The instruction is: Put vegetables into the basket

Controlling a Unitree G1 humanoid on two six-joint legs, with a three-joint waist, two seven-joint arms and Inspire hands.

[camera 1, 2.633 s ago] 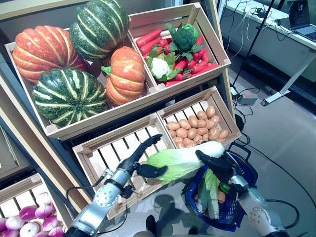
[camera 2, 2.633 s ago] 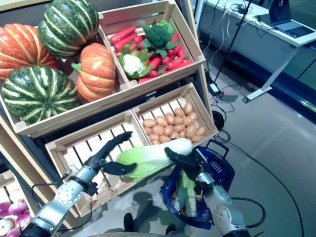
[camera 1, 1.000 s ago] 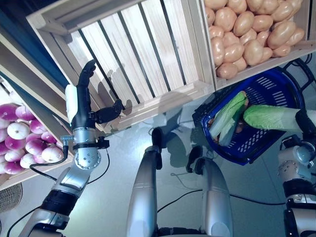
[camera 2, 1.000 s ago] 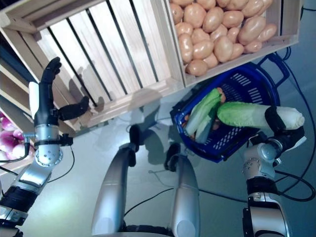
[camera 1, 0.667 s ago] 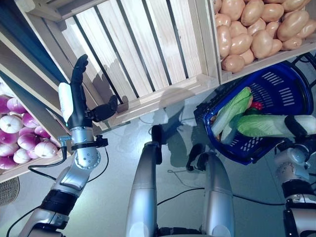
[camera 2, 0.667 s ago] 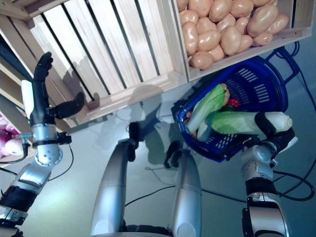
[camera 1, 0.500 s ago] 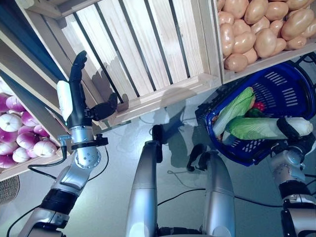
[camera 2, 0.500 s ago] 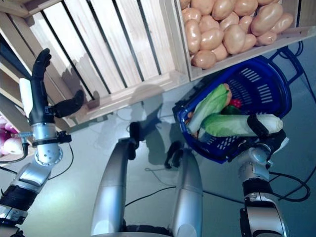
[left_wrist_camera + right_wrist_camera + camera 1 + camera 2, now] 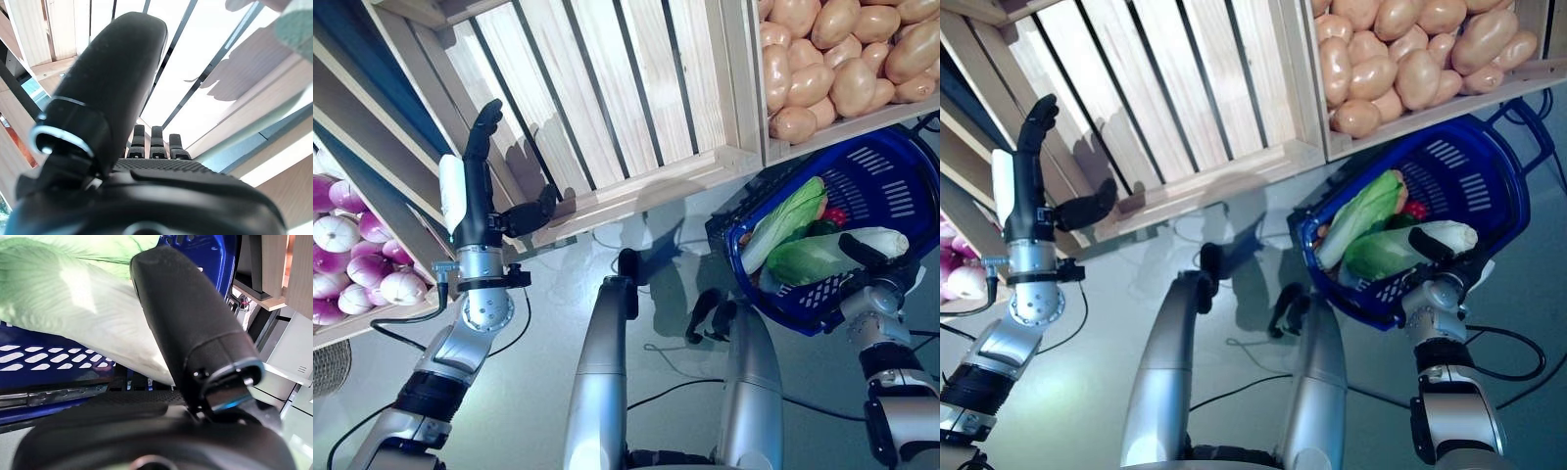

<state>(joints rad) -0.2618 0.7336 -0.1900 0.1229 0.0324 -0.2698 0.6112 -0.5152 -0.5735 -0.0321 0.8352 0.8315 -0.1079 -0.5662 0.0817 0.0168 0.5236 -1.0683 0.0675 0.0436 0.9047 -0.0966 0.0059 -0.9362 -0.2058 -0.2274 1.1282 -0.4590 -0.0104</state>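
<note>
The right robot hand [image 9: 869, 257] releases a cabbage [image 9: 818, 257] lying inside the blue basket [image 9: 871, 174], beside another leafy vegetable [image 9: 785, 221]. The left robot hand [image 9: 480, 196] is raised with fingers straight, holding nothing, before an empty slatted crate [image 9: 607, 88]; potatoes [image 9: 832, 59] lie beyond the basket

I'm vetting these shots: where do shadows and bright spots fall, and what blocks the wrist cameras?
Left eye view: the left hand shadows the slats of the empty crate. Left wrist view: its thumb blocks much. Right wrist view: the right hand covers part of the cabbage, which carries a bright patch.
</note>
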